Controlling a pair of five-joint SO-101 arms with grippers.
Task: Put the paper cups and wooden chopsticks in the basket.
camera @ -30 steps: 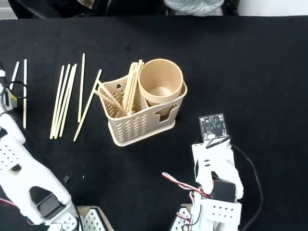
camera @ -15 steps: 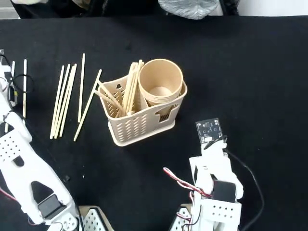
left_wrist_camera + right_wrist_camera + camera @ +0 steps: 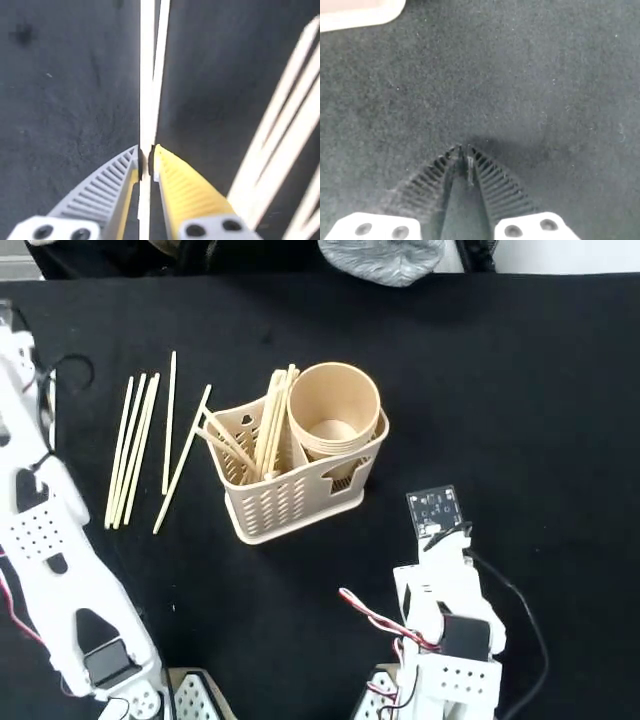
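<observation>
Left tool is pinching a single chopstick; the stick runs straight out past its tips, well left of the basket. Loose chopsticks lie between. Paper cups are stacked in the basket. Right tool is pressed together and empty, near the basket.

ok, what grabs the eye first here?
The cream basket mid-table, with stacked paper cups in one compartment and chopsticks in the other. Left of it, loose chopsticks lie on the black table; the left gripper is shut on one stick.
</observation>
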